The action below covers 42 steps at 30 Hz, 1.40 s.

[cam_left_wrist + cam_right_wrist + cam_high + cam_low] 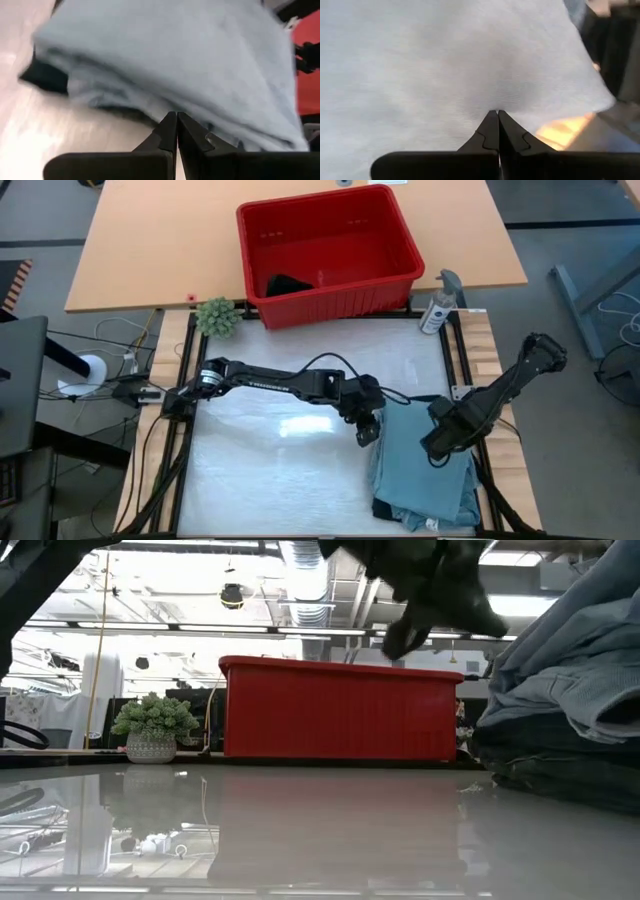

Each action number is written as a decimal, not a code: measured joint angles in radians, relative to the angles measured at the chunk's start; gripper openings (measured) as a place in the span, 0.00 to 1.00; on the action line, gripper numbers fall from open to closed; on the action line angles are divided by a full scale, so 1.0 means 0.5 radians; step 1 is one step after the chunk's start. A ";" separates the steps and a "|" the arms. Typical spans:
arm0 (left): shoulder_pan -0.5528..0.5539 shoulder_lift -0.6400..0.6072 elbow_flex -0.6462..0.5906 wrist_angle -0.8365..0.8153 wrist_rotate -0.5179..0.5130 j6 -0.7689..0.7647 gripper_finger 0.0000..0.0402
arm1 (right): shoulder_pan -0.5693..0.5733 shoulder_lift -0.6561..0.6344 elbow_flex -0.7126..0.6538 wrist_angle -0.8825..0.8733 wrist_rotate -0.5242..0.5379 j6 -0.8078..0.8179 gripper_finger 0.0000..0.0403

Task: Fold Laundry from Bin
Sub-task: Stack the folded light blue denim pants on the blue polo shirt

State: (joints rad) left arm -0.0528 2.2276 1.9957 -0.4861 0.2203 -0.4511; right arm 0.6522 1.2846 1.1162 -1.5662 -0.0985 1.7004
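Both arms are hovering at the folded laundry stack (425,480) in the lower right of the high view. The left gripper (366,430) and right gripper (440,442) are pinched closed, holding nothing. One black item (288,284) is waiting in the red bin (395,285) at the top; I'd square the stack's edges gently before fetching it.
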 joint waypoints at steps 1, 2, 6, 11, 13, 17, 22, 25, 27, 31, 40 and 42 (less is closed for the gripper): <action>0.001 0.000 -0.051 0.026 0.011 -0.030 0.00 | 0.001 0.000 0.049 0.004 0.050 0.001 0.04; 0.001 0.000 -0.115 0.074 0.018 -0.081 0.00 | 0.001 0.004 0.087 -0.001 0.084 0.001 0.04; -0.037 0.005 -0.362 0.186 0.072 -0.315 0.00 | 0.005 0.014 0.152 0.009 0.168 0.069 0.05; -0.123 0.005 -0.553 0.638 0.245 -0.637 0.00 | 0.012 0.014 0.167 0.030 0.216 0.060 0.05; -0.163 0.005 -0.564 0.807 0.292 -0.711 0.00 | -0.001 0.013 0.167 0.026 0.251 0.059 0.05; -0.226 0.002 -0.563 0.906 0.260 -0.685 0.00 | -0.019 0.013 0.167 0.043 0.367 0.073 0.05; -0.250 0.032 -0.563 0.975 0.291 -0.682 0.00 | -0.037 0.016 0.167 0.418 0.734 0.085 0.04; -0.268 0.056 -0.565 0.998 0.404 -0.651 0.00 | -0.036 0.078 0.167 0.620 0.989 0.050 0.04; -0.271 0.056 -0.564 0.998 0.508 -0.598 0.00 | -0.038 0.170 0.167 0.642 1.023 0.010 0.04; -0.249 0.041 -0.564 0.936 0.692 -0.546 0.00 | -0.057 0.408 0.167 0.594 0.880 0.006 0.04; -0.091 -0.118 -0.562 -0.151 0.752 0.138 0.00 | 0.013 0.723 0.163 0.636 0.639 0.066 0.04; -0.035 -0.157 -0.562 -0.351 0.711 0.305 0.00 | 0.011 0.767 0.128 0.717 0.594 0.060 0.04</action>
State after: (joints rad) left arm -0.0704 2.1493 1.7145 -0.6617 0.5760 -0.2985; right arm 0.6575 1.6681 1.1802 -1.2077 0.1984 1.7304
